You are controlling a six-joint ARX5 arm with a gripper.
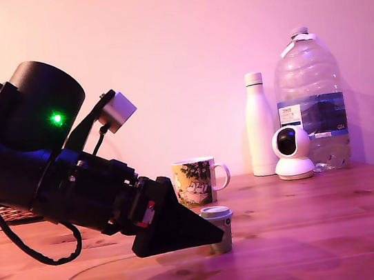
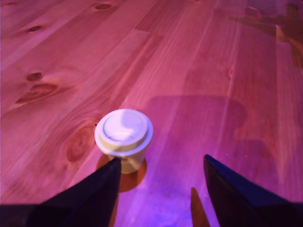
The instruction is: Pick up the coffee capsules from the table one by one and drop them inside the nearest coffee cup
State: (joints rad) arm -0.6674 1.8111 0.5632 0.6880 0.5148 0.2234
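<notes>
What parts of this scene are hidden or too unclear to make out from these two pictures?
- Exterior view: the hand's tips overlap the capsule; contact cannot be told.
- Exterior view: the mug's inside is hidden by its wall.
- Exterior view: the big bottle's label is too small to read.
- Wrist view: mug out of frame; the fingers are cut off by the edge.

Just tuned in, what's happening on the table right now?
The arm has its end effector low over the wooden table, open, its fingers apart and holding nothing. One coffee capsule stands upright just ahead of one finger, not yet between them. The coffee cup waits behind it, with no capsule visible inside.
</notes>
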